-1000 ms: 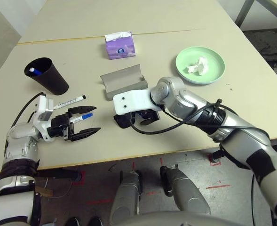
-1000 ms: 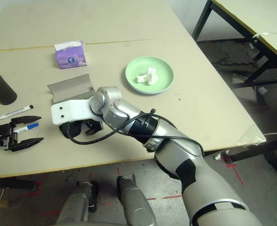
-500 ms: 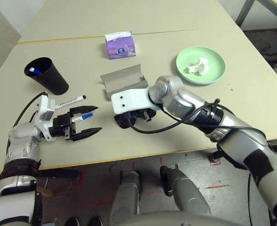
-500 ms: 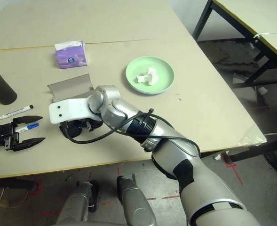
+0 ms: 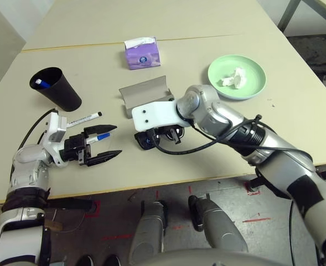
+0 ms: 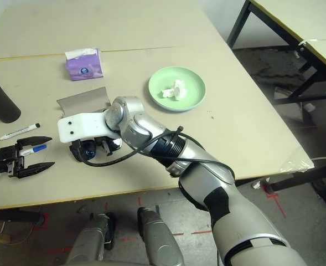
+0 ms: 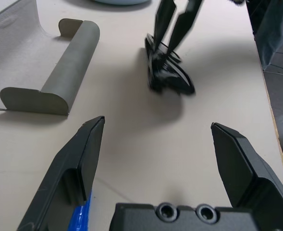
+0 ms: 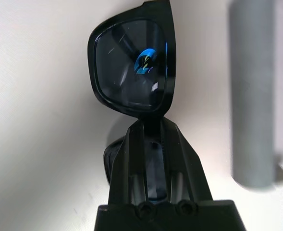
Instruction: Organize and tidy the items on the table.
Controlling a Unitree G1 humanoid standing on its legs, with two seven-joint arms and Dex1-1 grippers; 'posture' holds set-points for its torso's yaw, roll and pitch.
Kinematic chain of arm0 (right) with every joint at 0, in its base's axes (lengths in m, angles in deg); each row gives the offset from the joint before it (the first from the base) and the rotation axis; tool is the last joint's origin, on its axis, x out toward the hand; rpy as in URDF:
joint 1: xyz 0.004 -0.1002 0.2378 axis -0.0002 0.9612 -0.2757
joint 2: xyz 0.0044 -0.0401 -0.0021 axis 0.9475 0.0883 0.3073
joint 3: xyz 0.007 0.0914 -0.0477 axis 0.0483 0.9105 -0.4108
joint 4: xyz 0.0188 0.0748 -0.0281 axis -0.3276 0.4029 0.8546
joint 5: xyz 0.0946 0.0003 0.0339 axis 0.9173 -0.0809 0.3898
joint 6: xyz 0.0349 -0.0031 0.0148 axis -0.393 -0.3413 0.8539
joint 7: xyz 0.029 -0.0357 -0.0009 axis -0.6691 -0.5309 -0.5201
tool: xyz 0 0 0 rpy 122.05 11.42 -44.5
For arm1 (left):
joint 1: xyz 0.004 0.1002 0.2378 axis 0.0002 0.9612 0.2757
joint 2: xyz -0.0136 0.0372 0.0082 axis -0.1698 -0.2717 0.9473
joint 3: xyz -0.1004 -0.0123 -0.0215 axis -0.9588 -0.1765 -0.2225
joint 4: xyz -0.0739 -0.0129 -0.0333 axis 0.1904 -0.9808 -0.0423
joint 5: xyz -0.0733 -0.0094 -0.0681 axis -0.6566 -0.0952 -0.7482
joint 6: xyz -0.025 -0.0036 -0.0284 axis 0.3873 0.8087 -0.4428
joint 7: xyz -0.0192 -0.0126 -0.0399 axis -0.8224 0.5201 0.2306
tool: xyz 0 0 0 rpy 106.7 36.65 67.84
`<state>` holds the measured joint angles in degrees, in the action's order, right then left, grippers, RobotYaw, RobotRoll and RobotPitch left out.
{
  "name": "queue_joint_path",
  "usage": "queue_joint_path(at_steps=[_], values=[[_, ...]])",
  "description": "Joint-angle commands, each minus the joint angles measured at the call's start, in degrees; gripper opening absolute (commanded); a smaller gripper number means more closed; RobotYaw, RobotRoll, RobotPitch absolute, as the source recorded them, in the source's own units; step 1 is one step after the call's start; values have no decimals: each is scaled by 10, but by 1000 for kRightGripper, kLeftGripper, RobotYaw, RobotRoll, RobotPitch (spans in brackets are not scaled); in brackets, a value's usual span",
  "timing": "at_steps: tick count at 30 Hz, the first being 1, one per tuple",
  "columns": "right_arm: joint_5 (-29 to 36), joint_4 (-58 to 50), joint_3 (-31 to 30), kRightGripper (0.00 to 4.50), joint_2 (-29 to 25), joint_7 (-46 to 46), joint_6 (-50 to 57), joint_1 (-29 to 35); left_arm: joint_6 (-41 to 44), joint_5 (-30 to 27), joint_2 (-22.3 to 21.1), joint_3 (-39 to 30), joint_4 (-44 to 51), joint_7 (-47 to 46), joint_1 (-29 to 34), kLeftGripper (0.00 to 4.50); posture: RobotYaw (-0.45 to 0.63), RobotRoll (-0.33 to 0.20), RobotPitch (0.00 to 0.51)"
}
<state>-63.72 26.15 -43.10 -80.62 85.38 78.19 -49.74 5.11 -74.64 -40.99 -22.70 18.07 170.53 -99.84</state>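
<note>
We see the right gripper pinching the black sunglasses beside the open grey glasses case. Our left gripper hangs spread over the blue-capped marker on the worktop.

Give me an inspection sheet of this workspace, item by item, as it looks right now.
Surface: beige table, yellowish seam across it.
Job's things: sunglasses held in front of the open grey case; black-capped marker and blue-capped marker on the table; black cup holding a blue-tipped item; tissue on the green plate.
Clutter: purple tissue box.
Grippers: left gripper open beside the blue-capped marker; right gripper shut on the sunglasses.
Cables: black cable along the right arm.
Surroundings: second table, floor.
</note>
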Motion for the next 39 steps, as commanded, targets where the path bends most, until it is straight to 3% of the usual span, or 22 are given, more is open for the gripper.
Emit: queue_joint_path(at_steps=[1,12,29,38,39], values=[[2,15,17,153,2,10,-3,-24,-2,11,2,-2,-14,4,-6,4500,-96,0,226],[1,92,37,152,32,1,-33,-88,-10,16,10,-2,-29,4,-17,4500,-90,0,214],[-39,460,78,151,143,-185,-261,-225,2,-3,-24,-67,-28,-26,13,4500,-17,0,237],[-51,543,92,151,177,-219,-312,-237,13,-24,-28,-122,32,-61,105,4500,33,0,250],[-53,547,94,151,180,-220,-314,-237,14,-27,-29,-129,38,-63,116,4500,78,0,255]])
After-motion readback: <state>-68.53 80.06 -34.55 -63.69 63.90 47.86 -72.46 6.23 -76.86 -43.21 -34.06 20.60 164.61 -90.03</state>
